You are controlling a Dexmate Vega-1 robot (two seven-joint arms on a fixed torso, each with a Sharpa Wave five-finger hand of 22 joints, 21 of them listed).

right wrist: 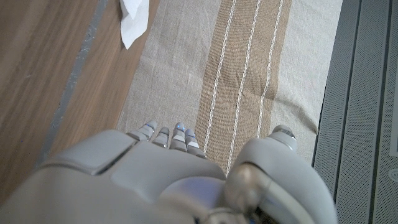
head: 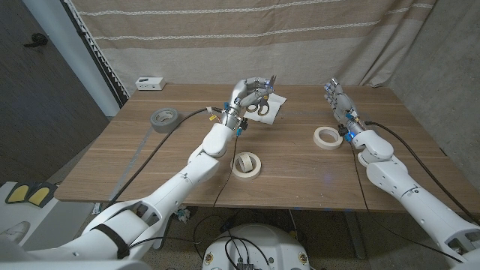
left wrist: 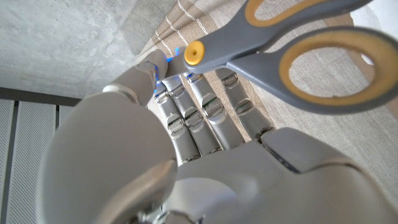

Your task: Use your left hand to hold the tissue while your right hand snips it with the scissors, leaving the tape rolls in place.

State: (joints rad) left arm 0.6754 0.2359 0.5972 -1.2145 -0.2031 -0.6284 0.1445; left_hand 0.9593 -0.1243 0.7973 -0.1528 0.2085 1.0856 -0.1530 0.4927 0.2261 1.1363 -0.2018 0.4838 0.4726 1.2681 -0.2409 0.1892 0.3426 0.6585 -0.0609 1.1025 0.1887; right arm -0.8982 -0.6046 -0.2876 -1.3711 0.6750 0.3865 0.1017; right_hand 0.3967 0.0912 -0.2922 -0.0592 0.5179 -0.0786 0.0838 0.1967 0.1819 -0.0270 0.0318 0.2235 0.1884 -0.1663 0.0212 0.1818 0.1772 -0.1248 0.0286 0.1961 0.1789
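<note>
My left hand (head: 249, 93) is raised over the far middle of the table and holds grey scissors (head: 262, 106) with yellow-lined handle loops. In the left wrist view the scissors (left wrist: 298, 53) cross above my left hand's fingers (left wrist: 199, 118), the thumb close to the yellow pivot. A white tissue (head: 276, 112) lies on the table just behind and under the scissors, partly hidden by them. My right hand (head: 338, 100) stands at the far right with fingers up and apart, holding nothing. The tissue's corner (right wrist: 133, 20) lies on the table to the left of my right hand (right wrist: 168, 180).
A grey tape roll (head: 163, 118) lies at the left, a cream roll (head: 246, 165) in the near middle, and a pale roll (head: 327, 136) by my right wrist. A small white box (head: 150, 82) sits at the far left edge. A striped curtain (head: 300, 37) hangs behind the table (head: 135, 161).
</note>
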